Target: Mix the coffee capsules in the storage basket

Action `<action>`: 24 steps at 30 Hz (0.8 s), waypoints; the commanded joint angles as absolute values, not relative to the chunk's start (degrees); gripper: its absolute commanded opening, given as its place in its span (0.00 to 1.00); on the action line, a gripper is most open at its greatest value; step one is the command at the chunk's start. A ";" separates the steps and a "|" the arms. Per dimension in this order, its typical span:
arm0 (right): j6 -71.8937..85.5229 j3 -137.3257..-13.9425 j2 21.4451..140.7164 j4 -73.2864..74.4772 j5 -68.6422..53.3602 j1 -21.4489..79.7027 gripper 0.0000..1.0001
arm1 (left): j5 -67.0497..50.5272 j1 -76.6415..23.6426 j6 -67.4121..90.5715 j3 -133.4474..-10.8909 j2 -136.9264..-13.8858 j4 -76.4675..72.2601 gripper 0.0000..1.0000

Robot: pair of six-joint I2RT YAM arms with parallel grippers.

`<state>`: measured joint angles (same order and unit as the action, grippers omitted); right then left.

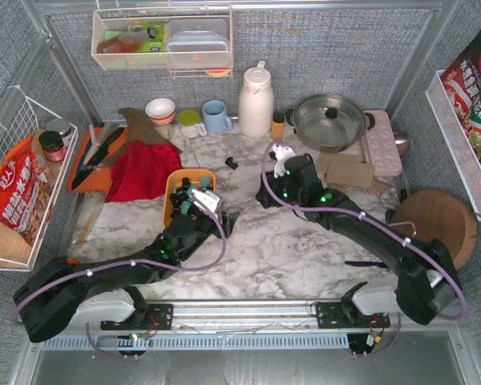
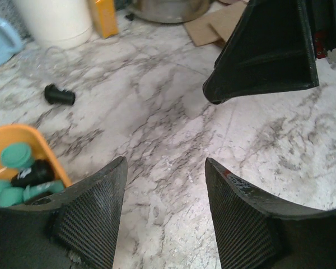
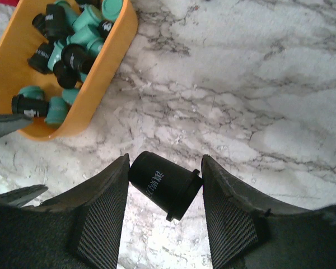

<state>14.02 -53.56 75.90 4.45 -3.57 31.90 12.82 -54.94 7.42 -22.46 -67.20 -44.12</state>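
Right wrist alone, black capsule gripped

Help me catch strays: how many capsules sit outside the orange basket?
2: one capsule in the right gripper, another loose on the table by the jug. Others may be hidden.

white thermos | blue mug | lidded steel pot | red cloth

Two black arms, purple cables, green lights, black woven-texture jaws
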 commanded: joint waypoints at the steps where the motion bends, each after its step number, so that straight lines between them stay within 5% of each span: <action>1: 13.39 -47.82 70.27 -1.56 -7.47 31.90 0.39 | 6.98 -56.87 -3.46 -21.21 -71.29 -59.79 0.67; 24: 19.95 -41.11 64.49 -15.02 -23.68 31.90 0.39 | -0.58 -59.15 -16.74 -19.82 -89.84 -93.61 0.72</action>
